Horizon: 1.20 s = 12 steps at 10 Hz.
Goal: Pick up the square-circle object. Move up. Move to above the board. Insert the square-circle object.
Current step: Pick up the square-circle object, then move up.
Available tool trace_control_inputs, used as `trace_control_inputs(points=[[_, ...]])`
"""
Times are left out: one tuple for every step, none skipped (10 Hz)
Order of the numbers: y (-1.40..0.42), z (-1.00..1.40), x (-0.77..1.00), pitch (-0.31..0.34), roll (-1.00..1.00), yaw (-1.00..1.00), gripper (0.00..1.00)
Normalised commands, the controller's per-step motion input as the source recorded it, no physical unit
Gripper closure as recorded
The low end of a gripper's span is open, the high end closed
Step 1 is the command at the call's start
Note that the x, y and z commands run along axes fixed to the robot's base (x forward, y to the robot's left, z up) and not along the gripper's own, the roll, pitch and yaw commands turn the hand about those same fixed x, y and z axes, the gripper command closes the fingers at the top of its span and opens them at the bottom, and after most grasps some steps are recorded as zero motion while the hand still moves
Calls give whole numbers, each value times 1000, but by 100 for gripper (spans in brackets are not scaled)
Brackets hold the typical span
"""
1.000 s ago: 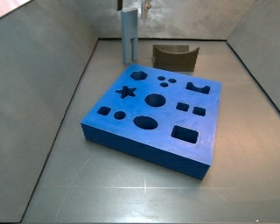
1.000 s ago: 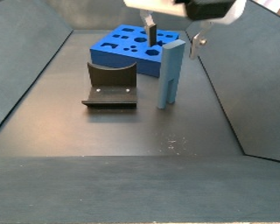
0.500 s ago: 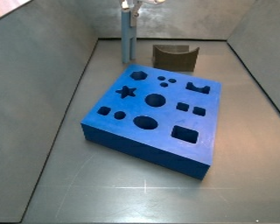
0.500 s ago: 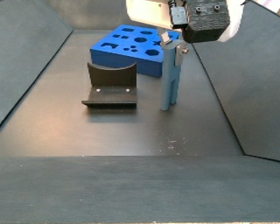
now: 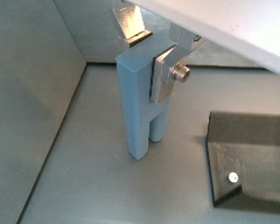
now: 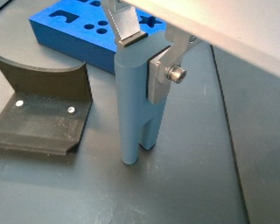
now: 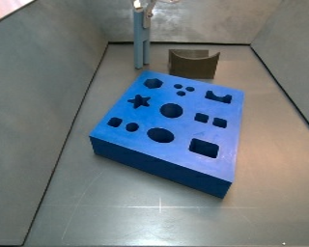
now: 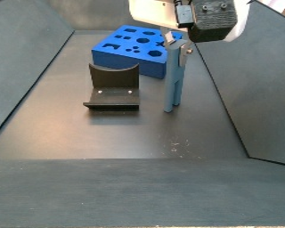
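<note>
The square-circle object (image 8: pixel 174 76) is a pale steel-blue bar standing upright on the grey floor; it also shows in the wrist views (image 5: pixel 136 114) (image 6: pixel 133 114) and at the back of a side view (image 7: pixel 143 43). My gripper (image 8: pixel 177 43) sits over its top end, with one silver finger (image 5: pixel 166 74) flat against its side and the other on the opposite side of the top. The jaws are shut on it. The gripper also shows in both wrist views (image 5: pixel 150 64) (image 6: pixel 143 66). The bright blue board (image 7: pixel 157 166) with shaped holes lies beyond the bar (image 8: pixel 115 61) (image 6: pixel 66 44).
The dark fixture (image 8: pixel 113 85) stands beside the bar, between it and a side wall, and also shows in other views (image 7: pixel 193 61) (image 6: pixel 38 105) (image 5: pixel 254 166). Sloping grey walls (image 7: pixel 54 87) enclose the floor on all sides.
One second ago the gripper was higher with its fingers wide apart. It has come down over the bar's top and closed. Since half a second ago the jaws have finished closing and almost nothing else has moved.
</note>
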Motion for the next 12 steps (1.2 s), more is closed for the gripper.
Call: trace_control_inputs(points=[[0,0,0,0,0,0,100],[0,0,0,0,0,0,100],[0,0,0,0,0,0,100],[0,0,0,0,0,0,100],[0,0,0,0,0,0,100],[0,0,0,0,0,0,100],[0,0,0,0,0,0,100],[0,833,0,0,0,0,100],[-42,804,16,-2,-1,4,100],[-36,643,9,18,-3,8,100],[-26,539,8,28,-3,12,100],[-15,256,15,54,-4,14,100]])
